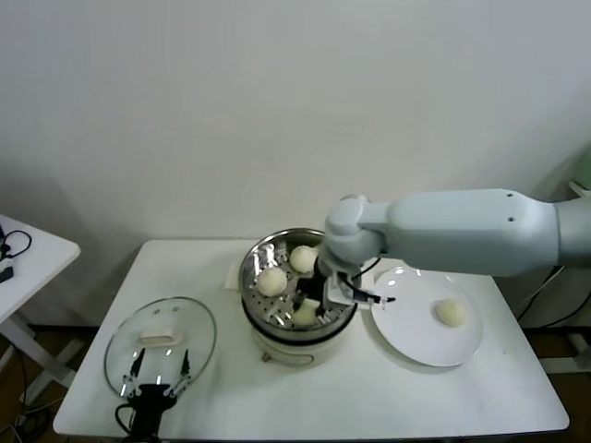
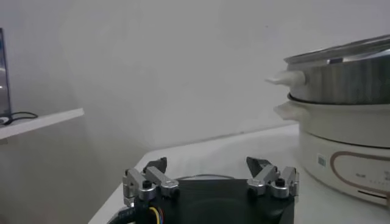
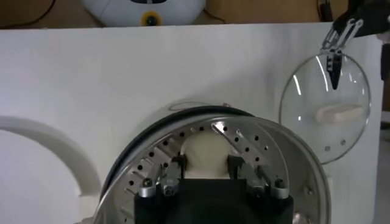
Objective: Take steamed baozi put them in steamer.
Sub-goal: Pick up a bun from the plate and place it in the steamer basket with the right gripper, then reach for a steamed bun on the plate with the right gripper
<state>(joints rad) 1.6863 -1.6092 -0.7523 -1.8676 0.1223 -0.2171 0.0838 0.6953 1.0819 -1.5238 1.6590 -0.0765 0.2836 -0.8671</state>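
Four small round off-white steamed baozi show on the white table (image 1: 369,397), three of them in the steamer and one outside it. Nearest to the robot, at about 7 o'clock of the table, the left gripper (image 1: 159,377) hovers idle at the near edge of the flat round glass lid (image 1: 162,337), its two fingers (image 2: 149,182) spread apart with nothing between them. In the middle of the table stands the steamer (image 1: 254,277), a round shiny stainless-steel basket with a perforated floor on a white electric pot base with side handles. The right gripper (image 1: 311,305) reaches down into the basket at its 5 o'clock side, and in the right wrist view its two fingers (image 3: 173,173) are pressed against both sides of a baozi (image 3: 206,155), so it grips this bun close to the perforated floor. Two more baozi lie in the basket: one (image 1: 271,281) at about 9 o'clock and one (image 1: 304,258) at about 12 o'clock near the far wall. At 3 o'clock from the steamer, just beside it, lies the round white plate (image 1: 411,341), and the last baozi (image 1: 451,313) rests on its right part, well apart from the gripper.
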